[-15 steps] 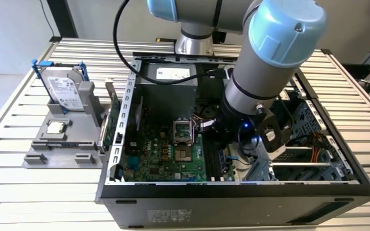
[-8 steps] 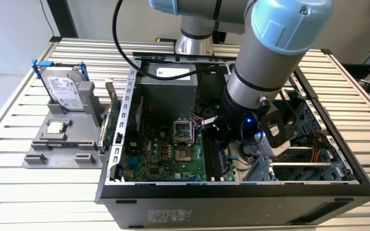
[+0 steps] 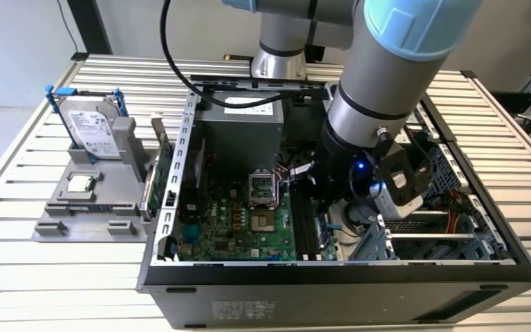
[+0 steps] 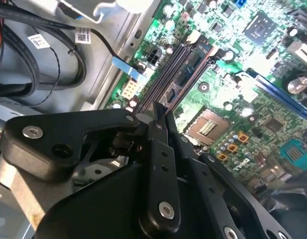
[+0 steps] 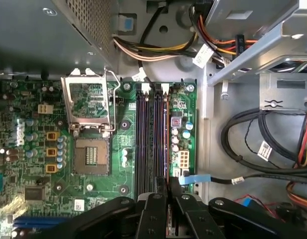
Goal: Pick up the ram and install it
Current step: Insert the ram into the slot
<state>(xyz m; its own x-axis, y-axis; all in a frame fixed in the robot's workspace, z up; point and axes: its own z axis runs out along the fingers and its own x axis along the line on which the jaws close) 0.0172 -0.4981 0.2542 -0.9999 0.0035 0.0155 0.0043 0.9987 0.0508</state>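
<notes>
Gripper (image 5: pixel 162 199), black and two-fingered, sits low inside the open black computer case (image 3: pixel 339 287), over the long dark memory slots (image 5: pixel 151 134) of the green motherboard (image 5: pixel 44 164). We see its fingers closed on a thin green ram stick (image 5: pixel 168 225), edge-on above one slot.

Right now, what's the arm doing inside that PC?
The Universal Robots arm has its gripper down inside the open computer case, right over the memory slots beside the empty processor socket. Whether it holds anything is unclear. A long green board, likely an expansion card, stands on edge in the grey fixture outside the case, at the exterior view's left, near the hard drive.
</notes>
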